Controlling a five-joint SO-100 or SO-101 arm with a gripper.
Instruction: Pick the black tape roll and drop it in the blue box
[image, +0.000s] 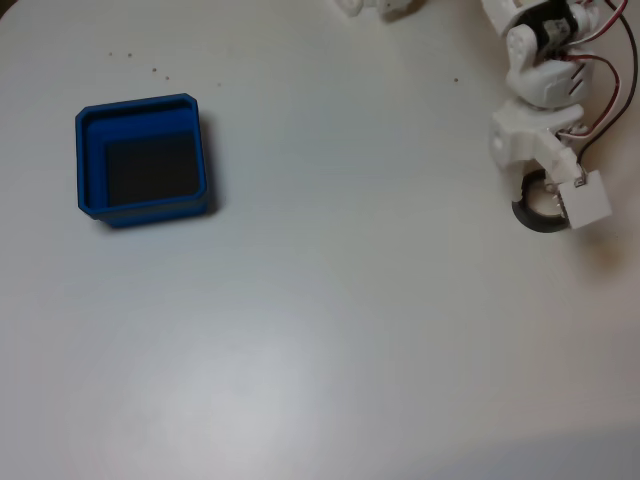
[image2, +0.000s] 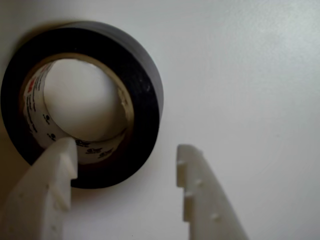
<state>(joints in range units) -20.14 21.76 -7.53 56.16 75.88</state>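
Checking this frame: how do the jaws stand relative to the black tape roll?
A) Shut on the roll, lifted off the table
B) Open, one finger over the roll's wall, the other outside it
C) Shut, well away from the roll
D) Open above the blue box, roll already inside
B: in the wrist view the gripper is open, one finger over the black tape roll, which lies flat on the table, the other outside it.

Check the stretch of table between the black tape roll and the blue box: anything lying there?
Nothing: in the fixed view, bare white table separates the black tape roll from the blue box.
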